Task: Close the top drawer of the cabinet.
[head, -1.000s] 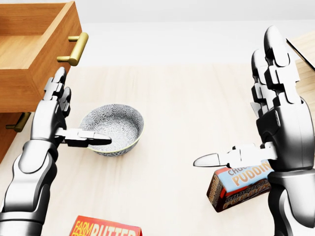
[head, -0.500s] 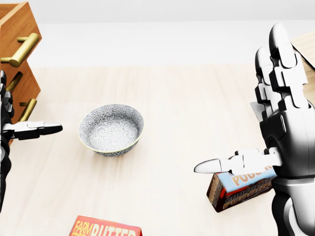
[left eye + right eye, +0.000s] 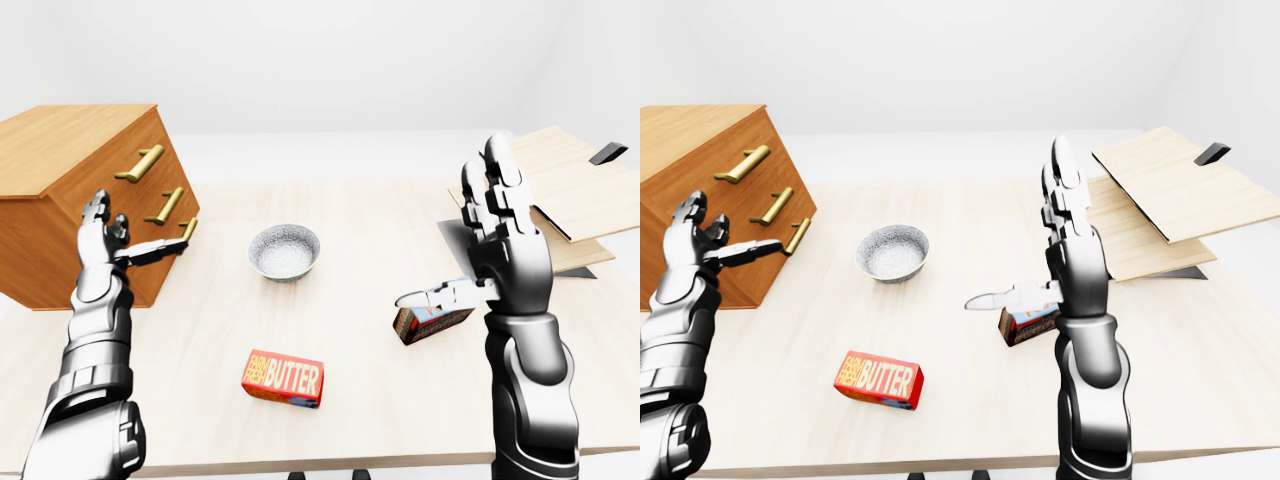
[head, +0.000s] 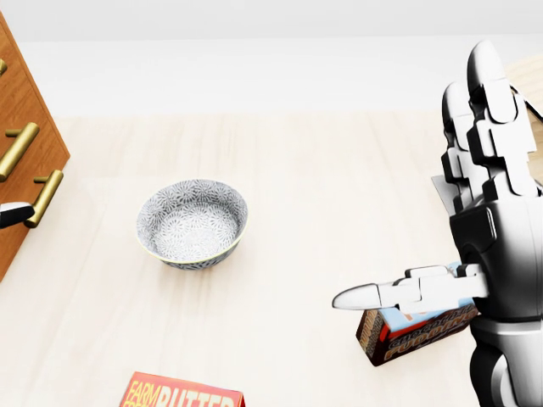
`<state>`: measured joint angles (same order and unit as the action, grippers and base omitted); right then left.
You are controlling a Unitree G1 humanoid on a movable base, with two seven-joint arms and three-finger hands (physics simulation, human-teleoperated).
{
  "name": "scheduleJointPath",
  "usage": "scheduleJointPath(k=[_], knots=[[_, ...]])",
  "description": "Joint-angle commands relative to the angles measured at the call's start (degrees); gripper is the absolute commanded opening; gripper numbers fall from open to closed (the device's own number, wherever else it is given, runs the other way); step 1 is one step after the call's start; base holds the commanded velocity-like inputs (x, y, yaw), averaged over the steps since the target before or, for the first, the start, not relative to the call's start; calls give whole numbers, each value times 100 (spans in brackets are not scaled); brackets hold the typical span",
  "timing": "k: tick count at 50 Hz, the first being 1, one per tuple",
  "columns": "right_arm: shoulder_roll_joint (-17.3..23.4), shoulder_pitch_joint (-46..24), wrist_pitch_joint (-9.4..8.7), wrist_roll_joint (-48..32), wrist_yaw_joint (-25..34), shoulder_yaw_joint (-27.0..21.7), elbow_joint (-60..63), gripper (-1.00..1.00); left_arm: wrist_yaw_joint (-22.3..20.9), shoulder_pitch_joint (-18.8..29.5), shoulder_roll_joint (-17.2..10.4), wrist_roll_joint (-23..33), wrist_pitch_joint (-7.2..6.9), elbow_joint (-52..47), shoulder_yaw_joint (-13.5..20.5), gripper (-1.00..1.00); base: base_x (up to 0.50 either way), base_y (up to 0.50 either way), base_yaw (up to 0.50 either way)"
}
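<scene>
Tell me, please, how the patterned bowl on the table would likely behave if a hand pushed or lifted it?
The bowl looks ceramic, so probably rigid, breakable if dropped. Standing upright on the table, it should slide rather than tip. Its glazed-looking rim may be slippery.

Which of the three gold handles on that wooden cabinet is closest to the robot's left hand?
The bottom handle. The left hand's outstretched thumb points right at it, while the middle handle and top handle sit higher up the cabinet.

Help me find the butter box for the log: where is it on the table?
In the left-eye view the butter box lies low on the table, below the patterned bowl and left of the pudding box.
</scene>
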<state>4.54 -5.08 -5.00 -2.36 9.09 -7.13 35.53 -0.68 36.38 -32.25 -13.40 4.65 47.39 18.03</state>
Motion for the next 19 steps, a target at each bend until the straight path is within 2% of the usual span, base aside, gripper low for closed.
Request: scheduleJointPath(k=[1, 8, 13, 15, 18, 19], knots=[[-41, 93, 0, -30, -7, 36, 61, 100, 512, -276, -1152, -287, -185, -53, 570, 100, 0, 0, 0], [-57, 148, 0, -42, 0, 50, 113, 100, 680, -267, -1101, -250, -281, -303, 568, 100, 0, 0, 0], [-57, 205, 0, -26, 20, 18, 155, 100, 726, -180, -1106, -223, -253, -265, 558, 100, 0, 0, 0], [-55, 226, 0, -2, 37, -20, 242, 100, 596, -506, -1195, -375, -430, -653, 733, 100, 0, 0, 0], [-61, 252, 0, -5, 41, -21, 278, 100, 554, -754, -1092, -433, -614, -1178, 817, 100, 0, 0, 1], [-69, 248, 0, -17, 29, -4, 317, 100, 522, -992, -1000, -479, -815, -1759, 865, 100, 0, 0, 1]])
